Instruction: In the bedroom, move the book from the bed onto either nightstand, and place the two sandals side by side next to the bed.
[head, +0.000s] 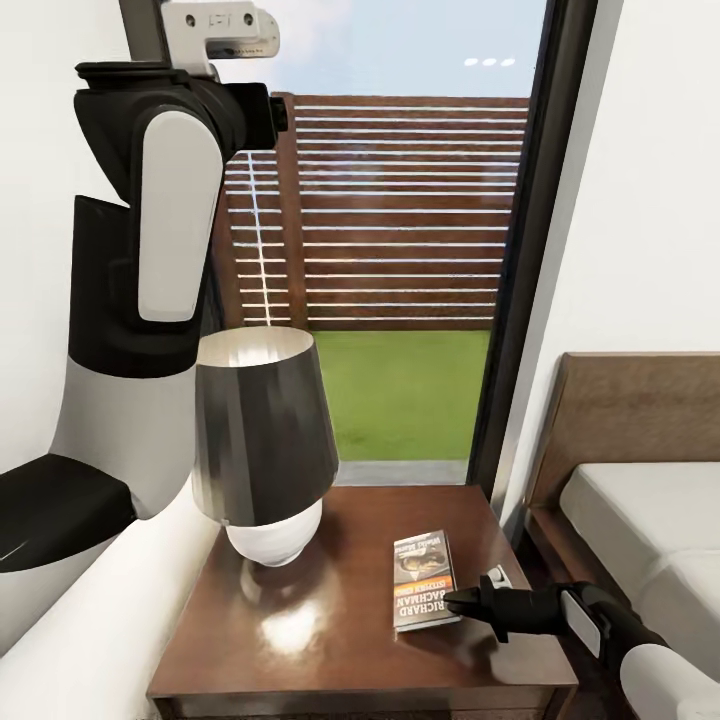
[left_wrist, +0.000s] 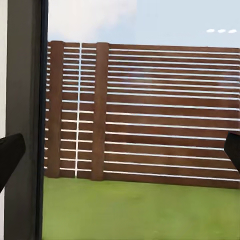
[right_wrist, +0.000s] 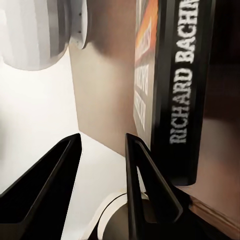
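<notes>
The book (head: 423, 580) lies tilted, cover up, on the right half of the dark wooden nightstand (head: 330, 640). My right gripper (head: 470, 595) hovers low at the book's right edge, open, with nothing between its fingers. In the right wrist view the book's spine (right_wrist: 175, 85) runs just beside one finger (right_wrist: 145, 185), outside the gap of the right gripper (right_wrist: 102, 140). My left gripper (left_wrist: 120, 152) is raised high and open, facing the window. The bed (head: 640, 520), with its white mattress, stands right of the nightstand. The sandals are out of view.
A lamp (head: 262, 440) with a dark shade and white base takes up the nightstand's left half. Behind it a tall dark-framed window (head: 400, 250) looks onto grass and a wooden fence. My raised left arm (head: 150, 280) stands along the white wall.
</notes>
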